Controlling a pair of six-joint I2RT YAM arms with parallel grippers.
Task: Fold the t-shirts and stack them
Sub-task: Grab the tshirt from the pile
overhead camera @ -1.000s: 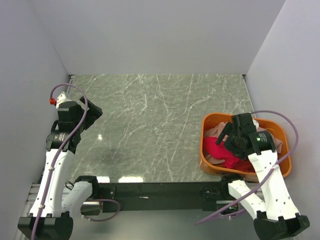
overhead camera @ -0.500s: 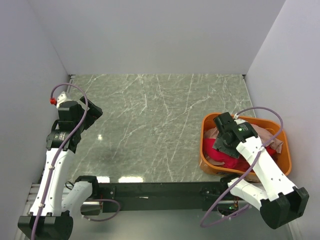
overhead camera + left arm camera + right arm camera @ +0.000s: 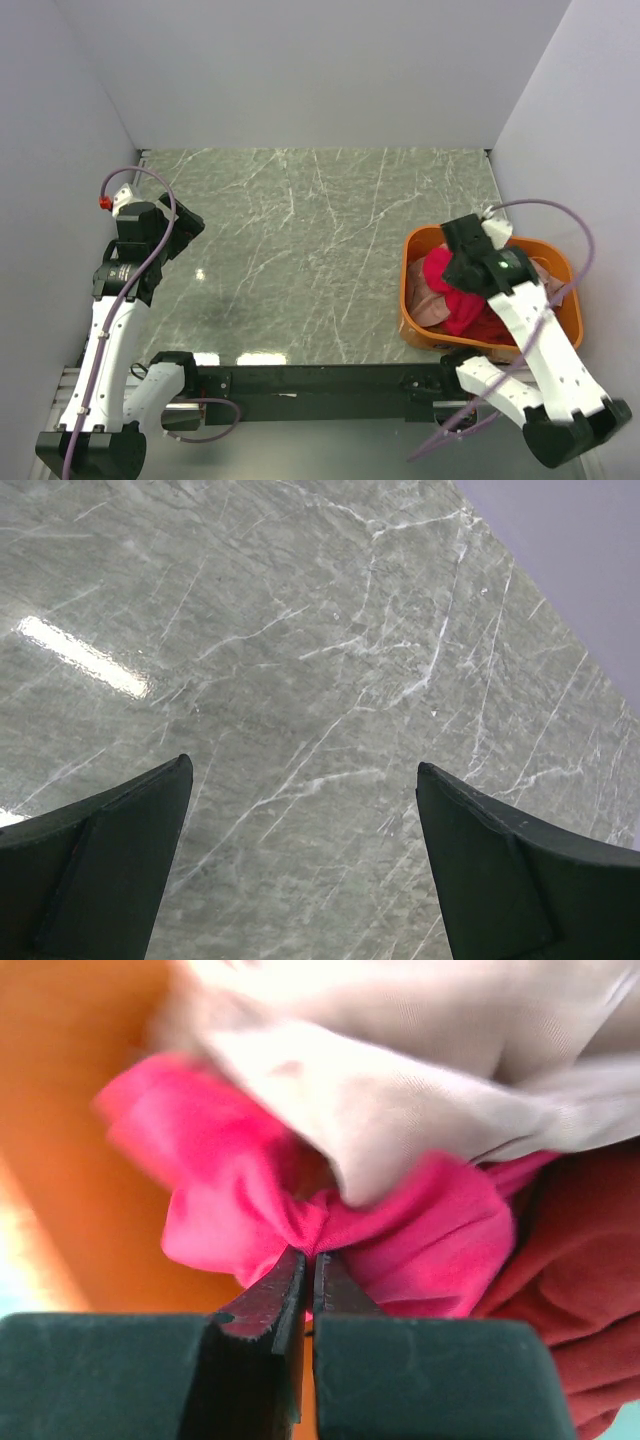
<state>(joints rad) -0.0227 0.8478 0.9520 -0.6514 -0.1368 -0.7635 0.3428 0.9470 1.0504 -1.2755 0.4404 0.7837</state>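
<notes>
Beside basket wall [image 3: 60, 1160], right fingers [image 3: 268, 1295] pinching crimson-pink t-shirt [image 3: 230, 1200]

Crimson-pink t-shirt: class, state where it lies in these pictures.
The crimson-pink t-shirt lies in the orange basket at the right of the top view, pinched by the right gripper, beside the pale pink t-shirt and dark red t-shirt.
</notes>
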